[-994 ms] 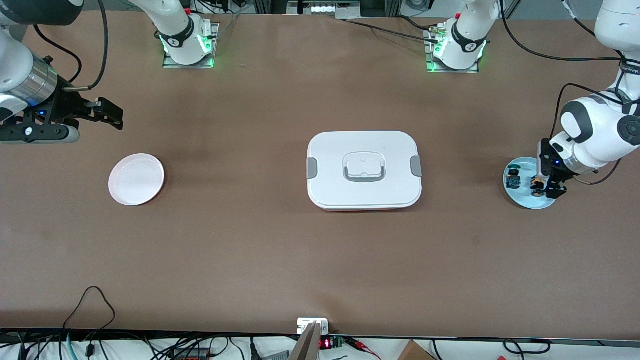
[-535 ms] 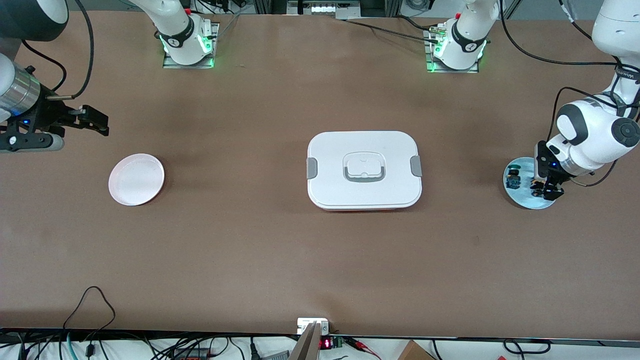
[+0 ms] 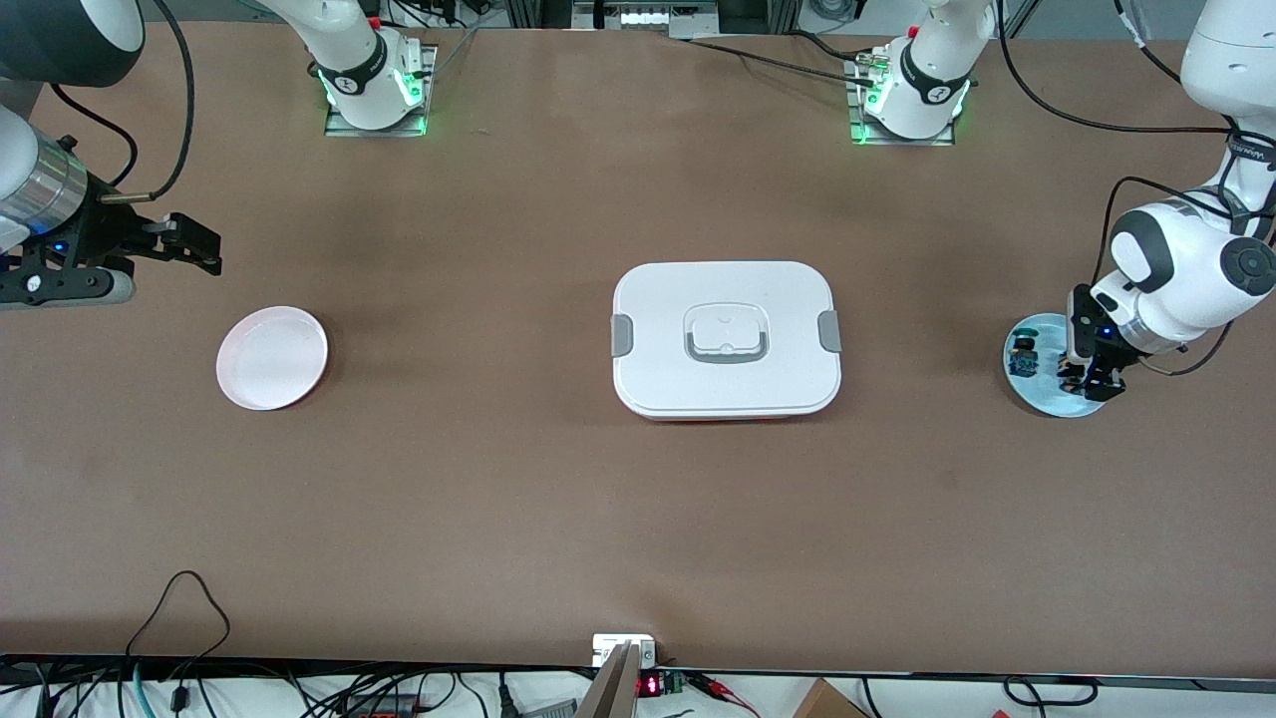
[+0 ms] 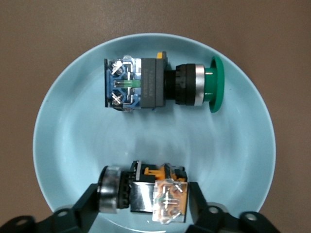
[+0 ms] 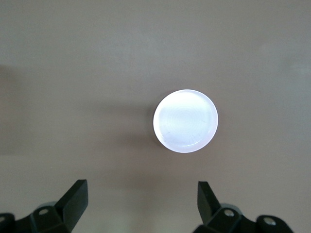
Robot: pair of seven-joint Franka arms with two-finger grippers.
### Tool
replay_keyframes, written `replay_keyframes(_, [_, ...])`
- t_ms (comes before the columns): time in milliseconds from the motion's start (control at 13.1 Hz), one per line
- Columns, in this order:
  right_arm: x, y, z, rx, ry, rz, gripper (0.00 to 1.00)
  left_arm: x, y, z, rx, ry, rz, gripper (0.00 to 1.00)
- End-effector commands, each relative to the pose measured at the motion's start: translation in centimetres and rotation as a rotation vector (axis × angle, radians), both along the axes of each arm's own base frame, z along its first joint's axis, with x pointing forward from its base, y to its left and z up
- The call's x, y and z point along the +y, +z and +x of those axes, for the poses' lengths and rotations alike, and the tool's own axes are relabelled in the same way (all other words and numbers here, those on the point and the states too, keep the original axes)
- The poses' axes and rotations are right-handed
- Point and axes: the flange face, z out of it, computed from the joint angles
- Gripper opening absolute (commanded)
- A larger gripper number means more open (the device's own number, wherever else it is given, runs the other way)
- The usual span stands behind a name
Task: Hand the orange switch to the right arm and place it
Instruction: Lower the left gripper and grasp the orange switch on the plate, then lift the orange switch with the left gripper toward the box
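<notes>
The orange switch (image 4: 146,194) lies on its side on the light blue plate (image 4: 73,145), with a silver ring at one end and a clear orange block at the other. My left gripper (image 4: 142,201) is closing on it, one finger against each end. In the front view the left gripper (image 3: 1082,384) is low over the blue plate (image 3: 1042,401) at the left arm's end of the table, and it mostly hides the switch (image 3: 1070,371). My right gripper (image 3: 204,249) hangs open and empty above the table at the right arm's end. Its wrist view looks past the right gripper (image 5: 143,194) down at the pale plate (image 5: 185,121).
A second switch with a green cap and blue block (image 4: 146,90) lies on the same blue plate, also seen in the front view (image 3: 1022,357). A pale pink plate (image 3: 271,357) sits near the right gripper. A white lidded box (image 3: 726,339) stands mid-table.
My left gripper has sunk a little onto the blue plate and settled around the orange switch. My right gripper has drawn back toward the right arm's end of the table.
</notes>
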Motion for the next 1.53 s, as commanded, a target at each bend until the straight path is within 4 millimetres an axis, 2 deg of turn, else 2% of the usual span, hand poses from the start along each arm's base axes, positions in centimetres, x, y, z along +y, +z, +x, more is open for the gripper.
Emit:
replay_keyframes(0, [-0.2,0.0,-0.2,-0.002,0.015,-0.006,1.00,0.5,0.0,0.7,-0.011,0.009,-0.004,0.19])
replay_keyframes(76, [-0.4,0.0,-0.2,-0.003,0.011,-0.006,1.00,0.5,0.2,0.7,-0.010,0.009,-0.004,0.06])
replay_keyframes(153, [-0.6,-0.1,-0.1,-0.001,0.006,-0.002,1.00,0.6,0.7,1.0,-0.013,0.011,-0.003,0.00])
replay_keyframes(229, [-0.7,-0.5,0.0,0.008,0.003,0.001,1.00,0.8,1.0,1.1,0.006,0.011,-0.009,0.00])
replay_keyframes(382, [-0.6,-0.5,0.0,0.008,0.002,0.003,1.00,2.1,3.4,2.0,0.054,0.069,-0.060,0.00])
replay_keyframes(459, [-0.6,-0.5,0.0,0.008,0.005,0.003,1.00,1.7,4.6,2.8,0.093,0.142,-0.177,0.00])
replay_keyframes(612, [-0.5,-0.5,0.0,0.008,0.005,0.004,1.00,-0.7,7.5,4.8,0.163,0.121,-0.384,0.00])
replay_keyframes(765, [-0.5,-0.6,0.0,0.010,0.004,0.006,1.00,-6.1,11.0,7.0,0.223,0.042,-0.594,0.00])
replay_keyframes(841, [-0.5,-0.6,-0.1,0.011,0.004,0.006,1.00,-9.0,12.2,7.3,0.278,0.002,-0.697,0.00])
replay_keyframes(1071, [-0.6,-0.7,-0.1,0.021,0.000,0.014,1.00,-17.8,13.5,7.8,0.347,-0.029,-1.071,0.00])
replay_keyframes(1147, [-0.5,-0.8,-0.1,0.025,0.001,0.015,1.00,-21.5,14.6,8.0,0.370,-0.061,-1.164,0.00])
replay_keyframes(1300, [0.4,-0.6,-0.2,0.025,0.008,0.030,1.00,-27.4,16.4,8.2,0.406,-0.084,-1.328,0.00])
replay_keyframes(1376, [0.4,-0.1,-0.1,0.014,0.010,0.031,1.00,-29.7,17.0,8.1,0.446,-0.067,-1.385,0.00])
replay_keyframes(1453, [0.3,0.1,-0.1,0.009,0.000,0.037,1.00,-32.2,18.5,8.3,0.466,-0.061,-1.430,0.00])
